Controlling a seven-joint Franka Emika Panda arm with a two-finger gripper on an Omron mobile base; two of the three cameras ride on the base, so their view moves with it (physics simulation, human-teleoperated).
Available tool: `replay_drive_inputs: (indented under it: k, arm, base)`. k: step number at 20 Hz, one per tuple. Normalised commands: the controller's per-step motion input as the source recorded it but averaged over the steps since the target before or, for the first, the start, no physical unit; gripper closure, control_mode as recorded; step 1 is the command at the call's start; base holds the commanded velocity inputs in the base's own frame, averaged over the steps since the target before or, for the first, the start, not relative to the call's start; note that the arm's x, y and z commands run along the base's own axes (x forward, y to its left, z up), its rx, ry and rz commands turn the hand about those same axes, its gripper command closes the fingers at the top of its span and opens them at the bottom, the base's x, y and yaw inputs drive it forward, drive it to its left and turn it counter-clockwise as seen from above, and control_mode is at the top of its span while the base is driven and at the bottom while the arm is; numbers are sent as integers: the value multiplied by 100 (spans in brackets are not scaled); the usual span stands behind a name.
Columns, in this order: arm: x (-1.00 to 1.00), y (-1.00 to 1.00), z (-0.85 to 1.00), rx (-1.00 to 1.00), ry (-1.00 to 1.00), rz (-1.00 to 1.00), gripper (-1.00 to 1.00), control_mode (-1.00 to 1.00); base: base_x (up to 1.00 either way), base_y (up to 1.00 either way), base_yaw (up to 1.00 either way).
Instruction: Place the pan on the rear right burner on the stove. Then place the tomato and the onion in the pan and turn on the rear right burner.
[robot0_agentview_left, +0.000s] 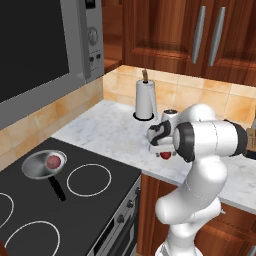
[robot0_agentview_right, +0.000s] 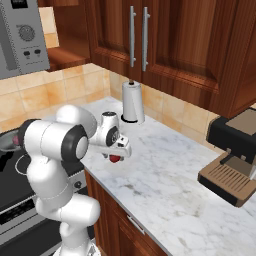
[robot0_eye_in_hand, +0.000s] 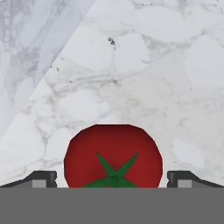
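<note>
The silver pan sits on the rear right burner of the black stove, covering its ring, with the black handle pointing toward the stove's front. The purplish onion lies inside the pan. The red tomato rests on the marble counter to the right of the stove. My gripper is lowered over it and open. In the hand view the tomato with its green stem star sits between the two fingertips, with a gap on each side.
A paper towel roll stands at the back of the counter behind the gripper. A microwave hangs above the stove. A brown coffee machine stands further right. Wooden wall cabinets hang overhead.
</note>
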Motion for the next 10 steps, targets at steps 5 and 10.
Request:
replay_drive_inputs:
  k: [5,10]
  arm:
    - [18,0,-22,0,0,0,100,-100]
    - [-7,0,3,0,0,0,100,-100]
  base:
    - [0,0,0]
    - [0,0,0]
